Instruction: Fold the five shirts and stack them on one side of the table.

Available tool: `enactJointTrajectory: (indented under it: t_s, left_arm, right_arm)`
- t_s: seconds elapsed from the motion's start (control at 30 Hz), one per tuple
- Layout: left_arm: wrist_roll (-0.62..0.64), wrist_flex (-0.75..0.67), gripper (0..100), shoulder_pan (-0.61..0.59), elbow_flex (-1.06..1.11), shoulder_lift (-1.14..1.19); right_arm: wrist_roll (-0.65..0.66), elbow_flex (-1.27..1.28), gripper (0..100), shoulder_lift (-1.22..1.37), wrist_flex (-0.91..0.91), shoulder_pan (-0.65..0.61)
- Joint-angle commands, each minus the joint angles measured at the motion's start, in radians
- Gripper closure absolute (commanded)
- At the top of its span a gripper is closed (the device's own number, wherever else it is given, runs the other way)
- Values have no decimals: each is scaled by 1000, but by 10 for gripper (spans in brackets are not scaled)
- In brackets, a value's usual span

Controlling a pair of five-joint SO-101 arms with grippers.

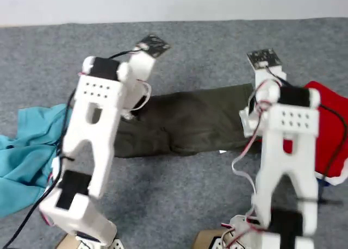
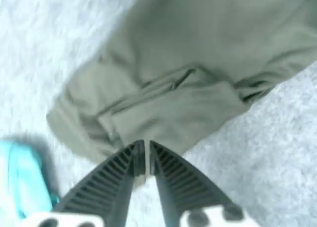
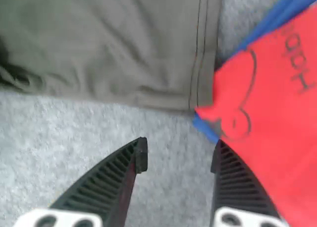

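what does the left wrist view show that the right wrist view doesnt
Left wrist, not right: a teal shirt and the left gripper, shut at the olive shirt's edge. Right wrist, not left: a red shirt over blue cloth, and the right gripper, open above the table. Both: the olive shirt and the grey table.

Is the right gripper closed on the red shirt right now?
No, the right gripper is open over grey table, beside the red shirt.
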Motion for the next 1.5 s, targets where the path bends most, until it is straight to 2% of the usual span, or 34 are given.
enactJointTrajectory:
  t_s: [0.0, 0.3, 0.6, 0.77, 0.93, 1.2, 1.27, 1.37, 1.4, 1.47]
  left_arm:
    - [17, 26, 979, -80, 105, -150]
    - [17, 26, 979, -295, 265, -281]
    - [17, 26, 979, -341, 271, -287]
    - [23, 26, 979, -341, 271, -287]
    - [54, 26, 979, -336, 271, -287]
    - [54, 28, 979, -341, 271, -287]
    - [54, 28, 979, -341, 271, -288]
    - [54, 28, 979, -341, 271, -288]
    - [54, 28, 979, -341, 271, -288]
    - [54, 28, 979, -341, 271, -288]
  right_arm:
    - [-15, -199, 774, 182, -12, -28]
    - [-31, -760, 754, 699, 153, -27]
    - [-31, -1174, 732, 1095, 203, -24]
    - [-40, -1209, 732, 1199, 203, -38]
    - [-112, -1209, 733, 1256, 203, -53]
    - [-115, -1204, 746, 1333, 209, -73]
    - [-109, -1204, 814, 1343, 209, -74]
    - [-104, -1209, 969, 1336, 209, -74]
    - [-91, -1209, 997, 1328, 209, -74]
    - [-72, -1209, 980, 1311, 213, -73]
